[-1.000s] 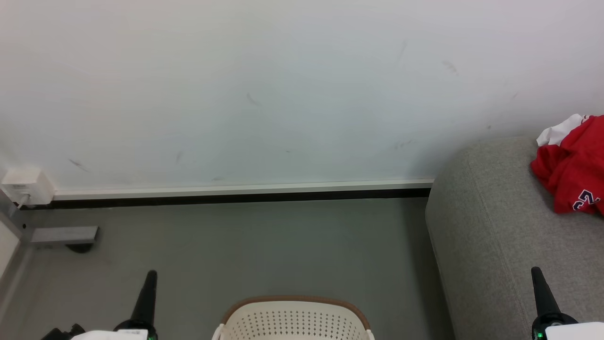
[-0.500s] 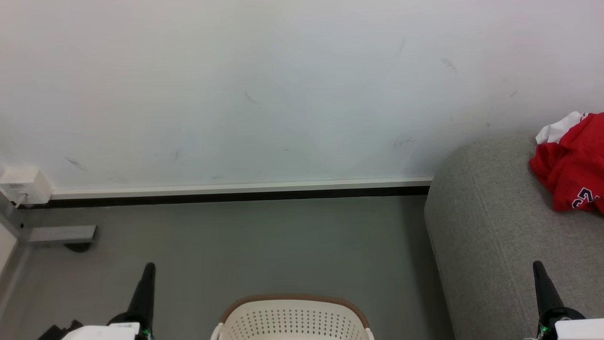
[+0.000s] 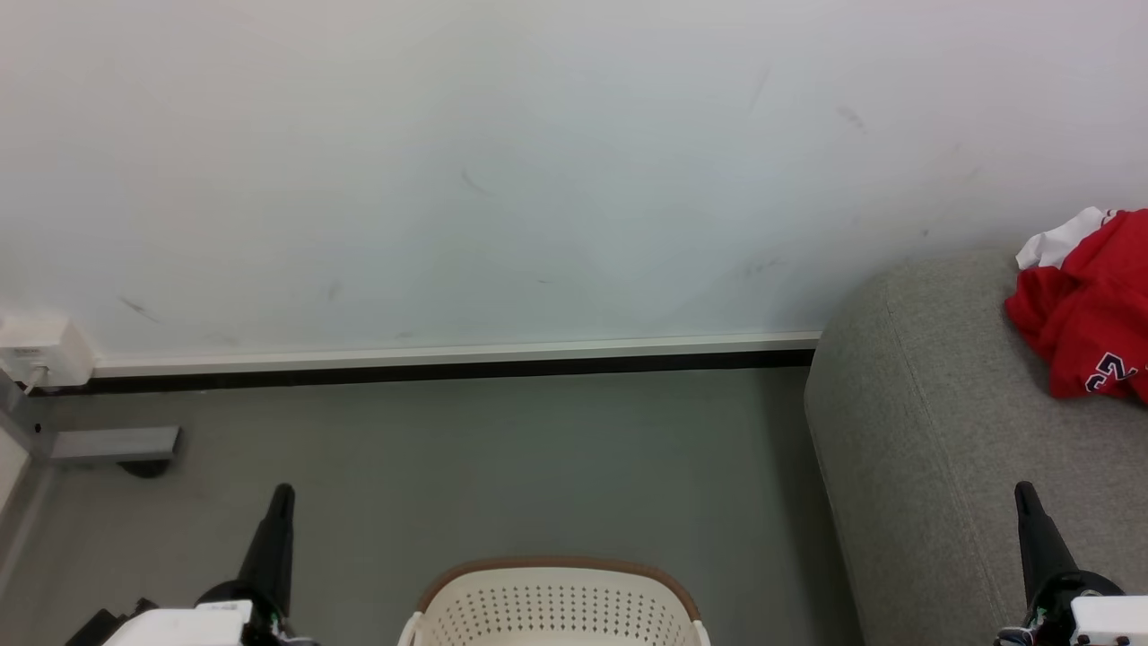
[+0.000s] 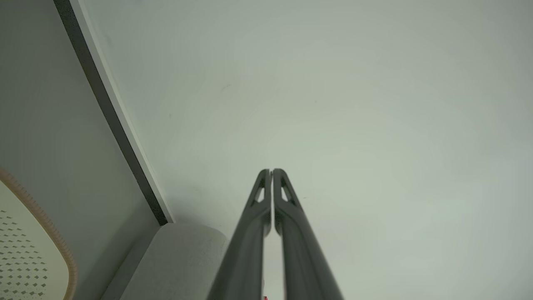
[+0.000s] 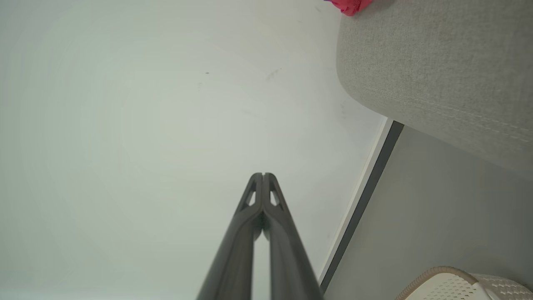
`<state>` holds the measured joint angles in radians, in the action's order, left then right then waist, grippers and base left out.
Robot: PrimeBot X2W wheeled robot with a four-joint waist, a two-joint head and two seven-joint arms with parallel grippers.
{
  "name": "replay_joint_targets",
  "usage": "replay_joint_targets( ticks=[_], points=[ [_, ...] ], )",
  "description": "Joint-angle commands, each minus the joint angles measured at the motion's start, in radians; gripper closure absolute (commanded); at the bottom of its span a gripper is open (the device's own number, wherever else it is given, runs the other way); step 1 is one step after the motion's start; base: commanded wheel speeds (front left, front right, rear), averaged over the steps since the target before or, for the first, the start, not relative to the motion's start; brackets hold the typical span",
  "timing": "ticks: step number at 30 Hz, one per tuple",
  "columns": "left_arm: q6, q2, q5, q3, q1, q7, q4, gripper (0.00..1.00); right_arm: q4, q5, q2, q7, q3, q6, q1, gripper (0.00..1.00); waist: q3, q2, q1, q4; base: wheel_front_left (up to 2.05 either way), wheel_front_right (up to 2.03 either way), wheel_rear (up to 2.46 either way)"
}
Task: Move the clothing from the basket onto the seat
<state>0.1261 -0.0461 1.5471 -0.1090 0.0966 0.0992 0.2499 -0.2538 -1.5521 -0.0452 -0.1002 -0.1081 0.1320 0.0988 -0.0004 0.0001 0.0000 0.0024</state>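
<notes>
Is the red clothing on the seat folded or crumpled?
Crumpled: the clothing lies bunched on the seat, a white part sticking out.

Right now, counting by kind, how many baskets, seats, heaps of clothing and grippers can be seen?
Basket: 1
Seat: 1
Clothing heap: 1, red, lying on the seat; I cannot tell how many garments it holds
Grippers: 2, left gripper and right gripper, both shut
Total: 5
</notes>
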Motion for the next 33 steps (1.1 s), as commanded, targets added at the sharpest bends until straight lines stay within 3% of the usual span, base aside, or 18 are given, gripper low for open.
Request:
replay_joint_targets(
  ticks=[1,8,33],
  points=[
    [0.007,-0.007,0.028,-0.005,0.010,0.007,-0.005,1.00,0.009,-0.018,-0.009,-0.006,-0.005,-0.002,0.009,1.00,0.000,-0.0001,0.0000,0.000,0.00,0.00,0.00],
    [0.008,-0.007,0.074,-0.008,0.018,0.018,-0.007,1.00,0.013,-0.065,-0.009,-0.017,-0.009,-0.002,0.016,1.00,0.003,-0.0001,0.0000,-0.002,0.00,0.00,0.00],
    [0.008,-0.007,0.072,-0.007,0.017,0.019,-0.006,1.00,0.012,-0.062,-0.009,-0.017,-0.009,-0.002,0.016,1.00,0.003,-0.0001,0.0000,-0.002,0.00,0.00,0.00]
  ],
)
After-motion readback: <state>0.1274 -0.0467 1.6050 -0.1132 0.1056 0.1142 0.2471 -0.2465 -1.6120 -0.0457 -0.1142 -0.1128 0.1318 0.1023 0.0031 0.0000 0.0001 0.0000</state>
